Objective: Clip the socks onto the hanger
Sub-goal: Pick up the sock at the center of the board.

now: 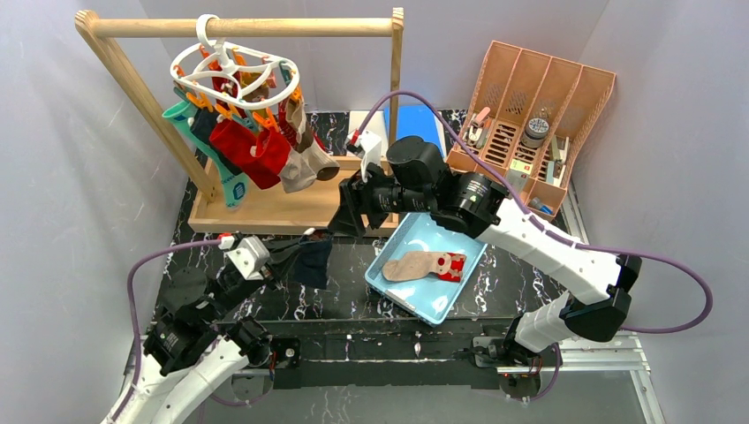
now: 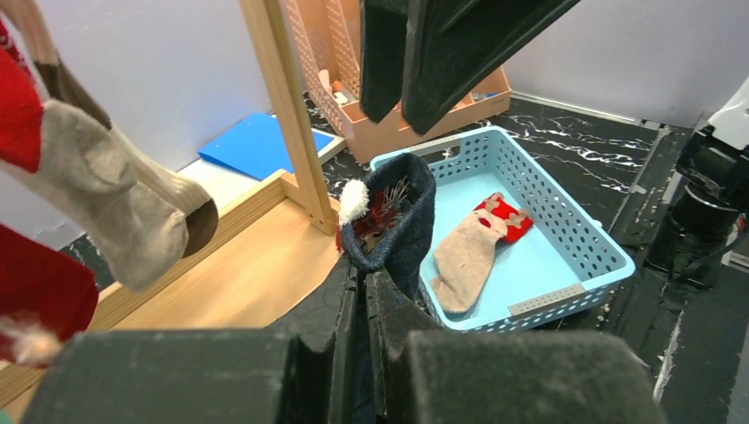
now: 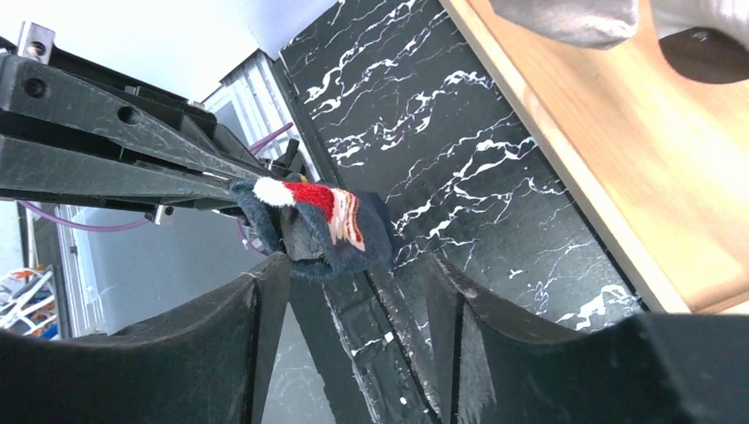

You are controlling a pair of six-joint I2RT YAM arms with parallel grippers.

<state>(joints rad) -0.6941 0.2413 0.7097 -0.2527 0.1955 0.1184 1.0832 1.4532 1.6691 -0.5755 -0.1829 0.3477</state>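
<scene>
A white ring hanger [image 1: 234, 71] hangs by its hook from the wooden rail, with several socks [image 1: 256, 150] in red, beige, teal and dark colours clipped under it. My left gripper [image 1: 296, 252] is shut on the cuff of a navy sock [image 1: 313, 263] and holds it above the table. In the left wrist view the navy sock [image 2: 397, 221] sticks up from the shut jaws, showing a red and white pattern. My right gripper [image 1: 343, 221] stands open just beyond the sock [image 3: 313, 225], not touching it. A beige and red sock [image 1: 424, 265] lies in the blue basket.
The light blue basket [image 1: 415, 299] sits at the table's middle right. The wooden rail frame [image 1: 247, 26] with its base board [image 1: 265, 212] stands at the back left. An orange slotted organiser [image 1: 530, 115] is at the back right, and a blue sheet [image 1: 415, 119] lies behind.
</scene>
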